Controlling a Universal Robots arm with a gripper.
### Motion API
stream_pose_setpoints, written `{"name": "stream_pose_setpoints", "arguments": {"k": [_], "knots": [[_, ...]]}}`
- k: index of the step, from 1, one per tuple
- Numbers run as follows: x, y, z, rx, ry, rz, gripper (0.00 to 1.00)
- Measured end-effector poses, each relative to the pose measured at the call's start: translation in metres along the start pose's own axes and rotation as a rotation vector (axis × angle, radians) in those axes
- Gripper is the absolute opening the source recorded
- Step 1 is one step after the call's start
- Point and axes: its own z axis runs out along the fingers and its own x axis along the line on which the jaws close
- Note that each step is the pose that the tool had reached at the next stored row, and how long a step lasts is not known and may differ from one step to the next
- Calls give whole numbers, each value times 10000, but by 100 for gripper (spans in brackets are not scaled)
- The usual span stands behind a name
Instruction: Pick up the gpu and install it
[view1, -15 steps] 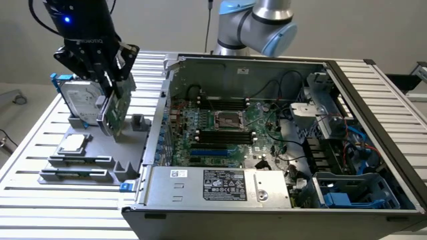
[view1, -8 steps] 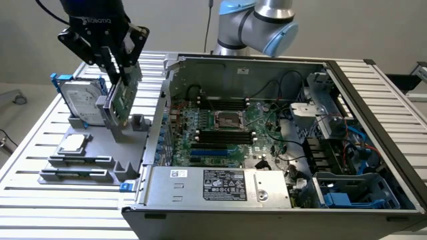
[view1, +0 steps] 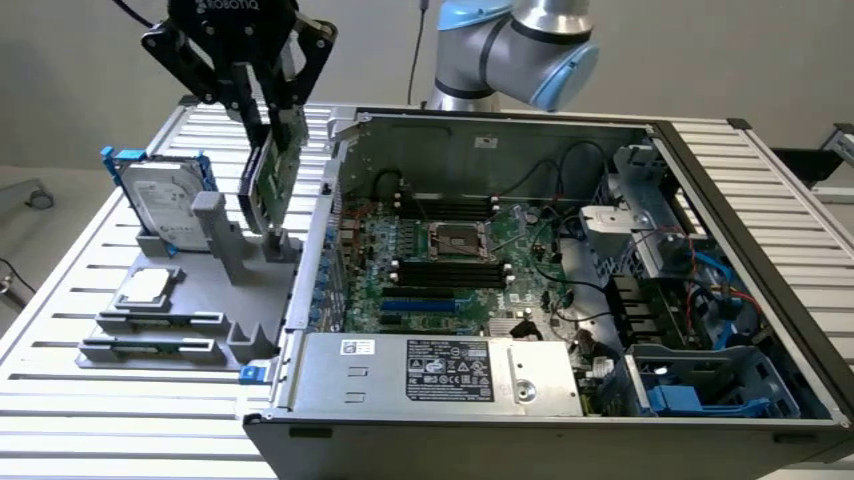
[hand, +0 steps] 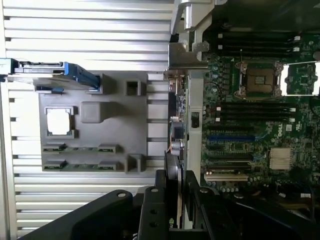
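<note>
Closest to the exterior camera sits the silver power supply (view1: 441, 372), filling the near side of the open computer case (view1: 494, 135). Deeper inside the case lies the green motherboard (view1: 441, 262), with its bare processor socket (view1: 454, 240) between black memory slots. Outside the case, against its wall on the exterior view's left, a grey fixture (view1: 224, 250) rests on the slatted table (view1: 54, 380). Above that fixture, just beside the case wall, the gripper (view1: 271, 120) clamps the top edge of the gpu (view1: 280, 175) between its fingers. The card hangs upright, green board facing the case and black shroud facing away. Whether its lower edge touches the fixture I cannot tell. From the wrist, the gripper (hand: 178, 200) and gpu (hand: 173, 150) line up along the case wall. Farther from the case, the fixture carries a standing hard drive (view1: 167, 205) in a blue frame and a square silver processor chip (view1: 147, 287) lying flat
</note>
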Motion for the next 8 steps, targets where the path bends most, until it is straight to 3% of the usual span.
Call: {"name": "stream_pose_setpoints", "arguments": {"k": [8], "knots": [[-361,-79,16,2,42,-1,26]]}}
